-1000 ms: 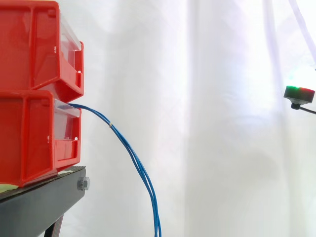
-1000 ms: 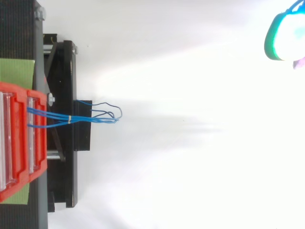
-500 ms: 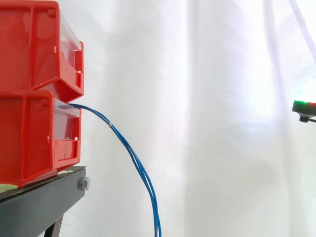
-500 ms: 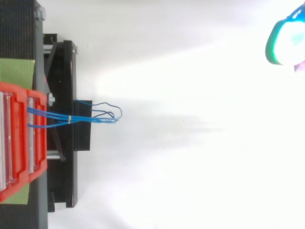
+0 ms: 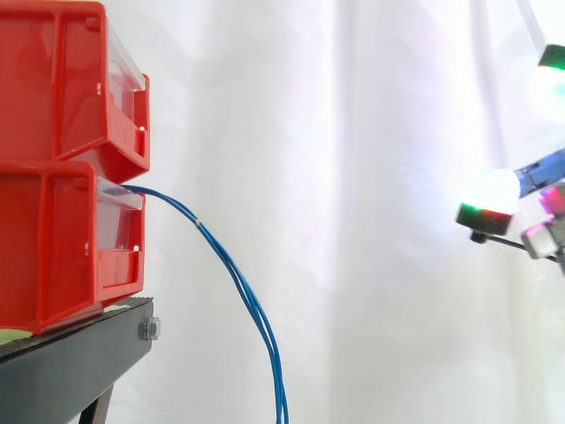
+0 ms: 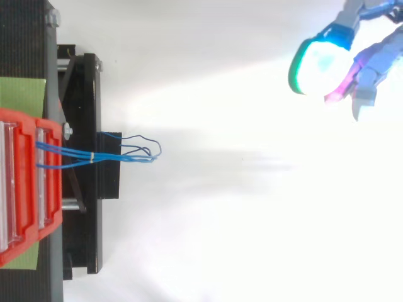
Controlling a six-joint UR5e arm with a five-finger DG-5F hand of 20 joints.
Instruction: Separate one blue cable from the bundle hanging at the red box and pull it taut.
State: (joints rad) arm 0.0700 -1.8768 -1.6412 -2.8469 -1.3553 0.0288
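Top view, upper right: hand [image 6: 376,63], fingers loosely extended and spread, holding nothing; glowing fingertips [image 6: 318,66] point toward the bins. Well apart, to the left: blue cable bundle [image 5: 231,269], leaving the lower red box [image 5: 53,247] and curving down in front of the black stand [image 5: 71,371]. Upper red bin [image 5: 53,79] stacked above.

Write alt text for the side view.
A bundle of blue cables droops slack from the lower red bin on a black stand, curving down past the bottom edge. The robot hand, open with glowing fingertips, is at the right edge, well apart from the cables.
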